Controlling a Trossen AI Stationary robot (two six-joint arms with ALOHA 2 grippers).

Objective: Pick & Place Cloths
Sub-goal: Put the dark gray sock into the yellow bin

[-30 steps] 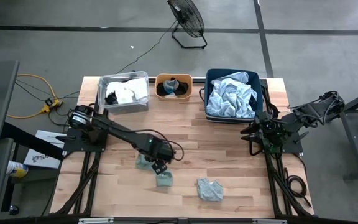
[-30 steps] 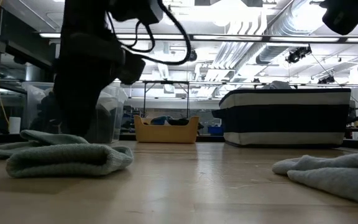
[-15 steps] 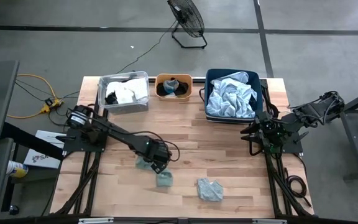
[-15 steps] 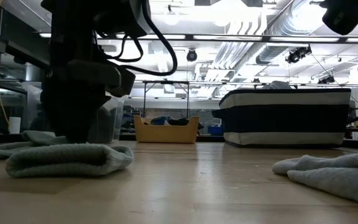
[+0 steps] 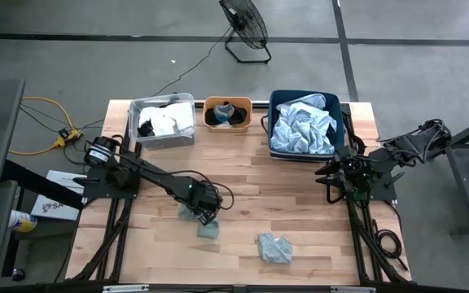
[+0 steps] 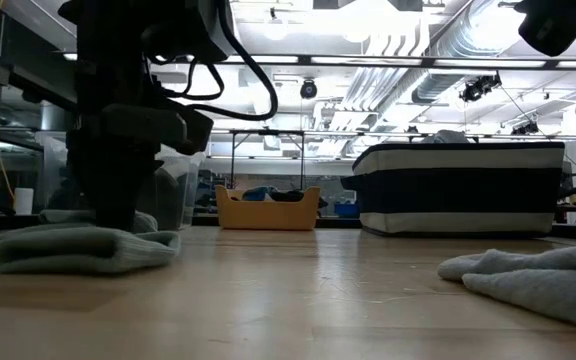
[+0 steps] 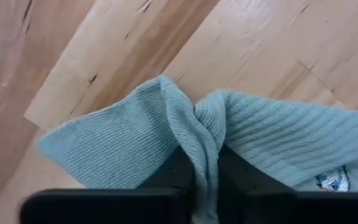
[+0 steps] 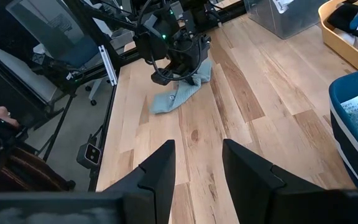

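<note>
fingers of my left gripper (image 7: 205, 186) pinch a fold of the small grey-green ribbed cloth (image 7: 272, 140) on the pale wooden table (image 5: 243, 179). another crumpled grey-green cloth (image 5: 275, 248) lies nearer the front edge. farther off, my right gripper (image 5: 329, 181) waits at the table's right side, fingers narrowly apart.

The pale butcher-block wooden desk (image 5: 300, 203) looked smooth with a soft sheen. The small grey-green ribbed knit cloth (image 7: 272, 140) was matt and soft. The clear plastic bin (image 5: 163, 122) looked glossy.
</note>
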